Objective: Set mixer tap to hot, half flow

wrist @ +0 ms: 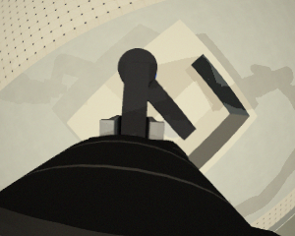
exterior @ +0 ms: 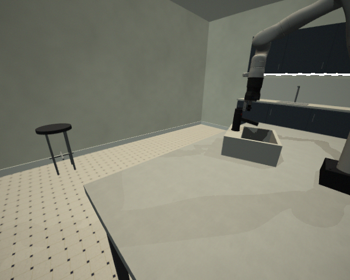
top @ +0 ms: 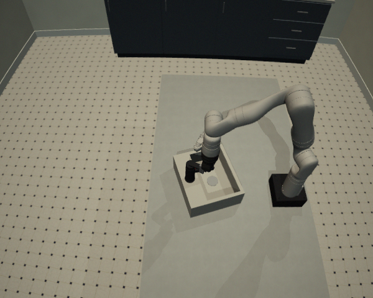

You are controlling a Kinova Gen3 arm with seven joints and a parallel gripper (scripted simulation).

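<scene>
A black mixer tap stands on the left rim of a pale square sink basin. It also shows in the side view, with its spout reaching out over the basin. My gripper comes down from above and is shut on the tap's lever. In the wrist view the lever runs from the tap's round top down between my two fingertips, and the spout angles off to the lower right. I cannot make out the red and blue dots.
The basin has a round drain. My arm's black base stands on the table to the right of the basin. Dark cabinets line the far wall. A black stool stands on the tiled floor at the left.
</scene>
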